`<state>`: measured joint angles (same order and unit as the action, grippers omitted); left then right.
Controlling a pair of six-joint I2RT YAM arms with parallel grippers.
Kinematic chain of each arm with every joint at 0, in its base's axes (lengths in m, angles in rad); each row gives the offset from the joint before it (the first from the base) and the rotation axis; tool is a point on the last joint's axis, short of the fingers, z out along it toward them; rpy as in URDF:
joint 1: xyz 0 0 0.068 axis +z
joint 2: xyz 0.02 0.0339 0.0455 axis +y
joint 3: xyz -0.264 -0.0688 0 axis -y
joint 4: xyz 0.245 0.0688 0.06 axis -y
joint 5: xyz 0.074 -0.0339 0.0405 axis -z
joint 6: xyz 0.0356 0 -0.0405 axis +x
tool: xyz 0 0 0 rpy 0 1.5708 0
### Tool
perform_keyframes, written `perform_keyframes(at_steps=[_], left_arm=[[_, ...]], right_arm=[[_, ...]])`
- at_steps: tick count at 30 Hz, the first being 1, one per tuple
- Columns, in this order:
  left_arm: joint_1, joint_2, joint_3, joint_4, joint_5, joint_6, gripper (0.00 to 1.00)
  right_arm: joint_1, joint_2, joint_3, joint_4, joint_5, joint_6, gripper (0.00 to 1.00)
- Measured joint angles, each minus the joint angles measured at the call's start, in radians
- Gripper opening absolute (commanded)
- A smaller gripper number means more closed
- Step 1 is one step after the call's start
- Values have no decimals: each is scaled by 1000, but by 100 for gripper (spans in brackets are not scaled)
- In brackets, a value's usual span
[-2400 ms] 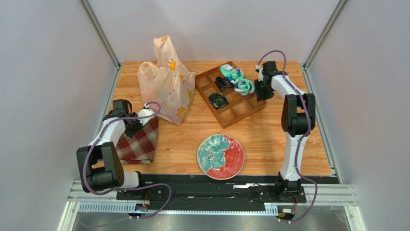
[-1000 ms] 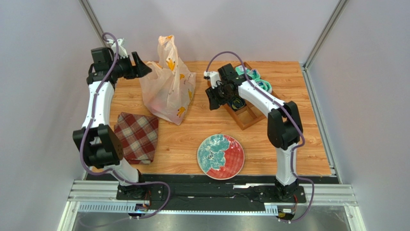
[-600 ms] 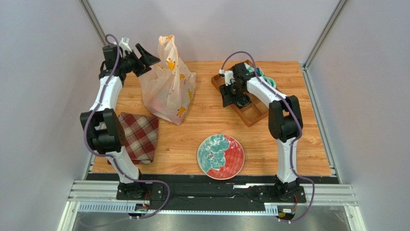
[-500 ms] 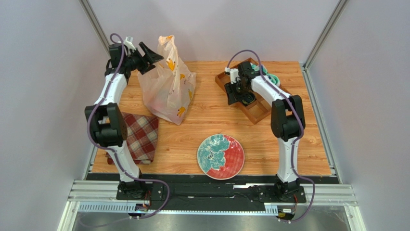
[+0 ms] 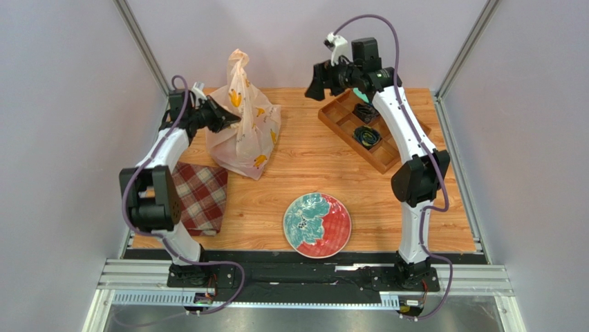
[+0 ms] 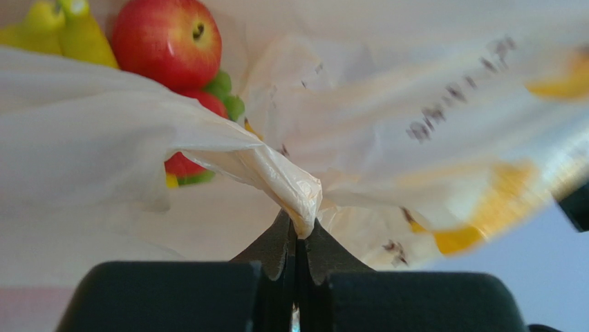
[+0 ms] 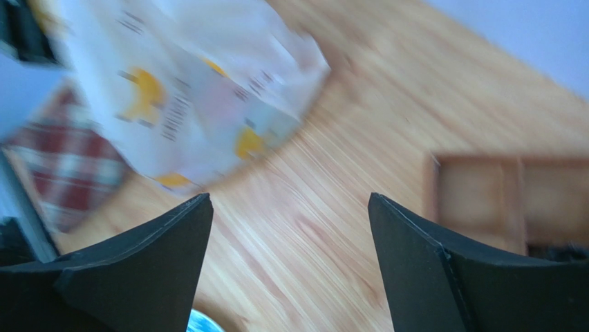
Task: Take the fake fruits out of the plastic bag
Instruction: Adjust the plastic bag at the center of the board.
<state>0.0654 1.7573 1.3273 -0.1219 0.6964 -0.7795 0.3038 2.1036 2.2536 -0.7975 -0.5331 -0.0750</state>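
The cream plastic bag [image 5: 243,131] with orange marks stands at the back left of the table. My left gripper [image 5: 231,119] is shut on a pinched fold of the bag's rim [image 6: 297,197]. Through the bag's mouth in the left wrist view I see a red apple [image 6: 167,41], yellow bananas [image 6: 62,31], green grapes [image 6: 225,93] and another red fruit [image 6: 181,166]. My right gripper [image 5: 314,81] is open and empty, raised high to the right of the bag; the bag also shows blurred in the right wrist view [image 7: 173,90].
A wooden compartment tray [image 5: 340,116] with dark and teal items sits at the back right. A teal-and-red plate [image 5: 317,225] lies front centre. A red plaid cloth [image 5: 200,197] lies at the left.
My left gripper came up to the bag's left rim and shut on it. My right arm lifted away from the wooden tray, up and back, with its gripper pointing left; the tray has shifted right.
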Motion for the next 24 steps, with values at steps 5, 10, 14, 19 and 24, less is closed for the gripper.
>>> perform_keyframes(at_steps=[5, 10, 14, 19, 24], left_arm=[[26, -273, -174, -34, 18, 18, 0], [21, -406, -240, -37, 24, 60, 0], [19, -459, -333, -54, 13, 79, 0], [19, -513, -420, -94, -8, 87, 0], [19, -559, -435, -99, -25, 91, 0]], right_arm=[[72, -10, 104, 166, -110, 183, 94], [171, 71, 204, 244, -90, 260, 98], [261, 174, 275, 288, -29, 311, 100], [344, 256, 294, 322, 37, 360, 100], [387, 288, 307, 376, 92, 419, 100]])
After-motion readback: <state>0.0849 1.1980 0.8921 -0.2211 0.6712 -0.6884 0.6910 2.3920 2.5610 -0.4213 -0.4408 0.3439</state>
